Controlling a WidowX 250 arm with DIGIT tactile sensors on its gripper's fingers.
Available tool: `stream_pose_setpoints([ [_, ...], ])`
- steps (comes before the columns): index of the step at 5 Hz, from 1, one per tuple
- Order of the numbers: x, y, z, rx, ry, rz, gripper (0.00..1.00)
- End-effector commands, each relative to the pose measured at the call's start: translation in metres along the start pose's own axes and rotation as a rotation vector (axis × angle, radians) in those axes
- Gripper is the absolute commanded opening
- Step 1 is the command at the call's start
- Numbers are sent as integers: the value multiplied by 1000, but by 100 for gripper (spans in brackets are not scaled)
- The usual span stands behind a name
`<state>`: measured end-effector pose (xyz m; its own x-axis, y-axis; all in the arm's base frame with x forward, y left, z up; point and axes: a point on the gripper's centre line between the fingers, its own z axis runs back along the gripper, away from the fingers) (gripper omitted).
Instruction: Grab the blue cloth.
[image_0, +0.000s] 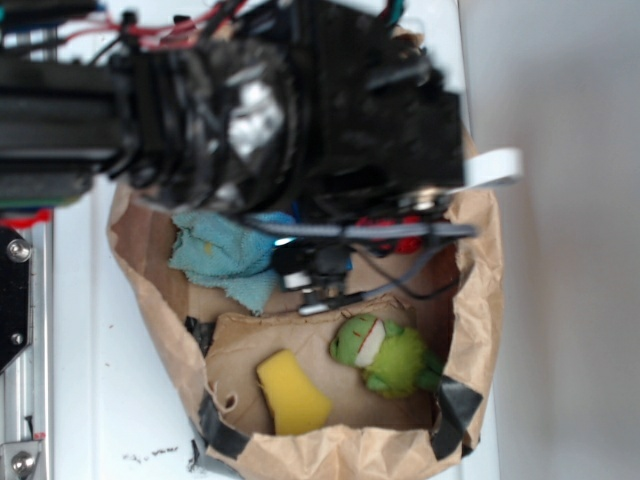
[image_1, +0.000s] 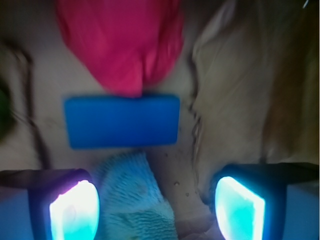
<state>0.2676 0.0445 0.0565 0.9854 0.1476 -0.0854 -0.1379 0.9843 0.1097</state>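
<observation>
The blue cloth (image_0: 222, 254) is a pale teal terry towel with a yellowish spot, lying crumpled at the back left of the brown paper bag tray (image_0: 480, 300). In the wrist view the blue cloth (image_1: 132, 195) lies between my two lit fingertips, nearer the left one. My gripper (image_1: 157, 207) is open, its jaws wide apart, nothing clamped. In the exterior view the gripper (image_0: 315, 275) hangs just right of the cloth, half hidden by the blurred arm.
A bright blue flat block (image_1: 122, 121) and a red cloth wad (image_1: 122, 42) lie beyond the towel. A yellow sponge (image_0: 290, 392) and a green plush toy (image_0: 385, 355) lie at the front. Crumpled paper wall (image_1: 245, 95) rises on the right.
</observation>
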Motion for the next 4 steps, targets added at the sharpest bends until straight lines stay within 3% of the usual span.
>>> stream_pose_setpoints([
  [1,-19,-7,13,-8,-115,-81,100],
  [4,-42,-12,16,-29,-60,-111,100],
])
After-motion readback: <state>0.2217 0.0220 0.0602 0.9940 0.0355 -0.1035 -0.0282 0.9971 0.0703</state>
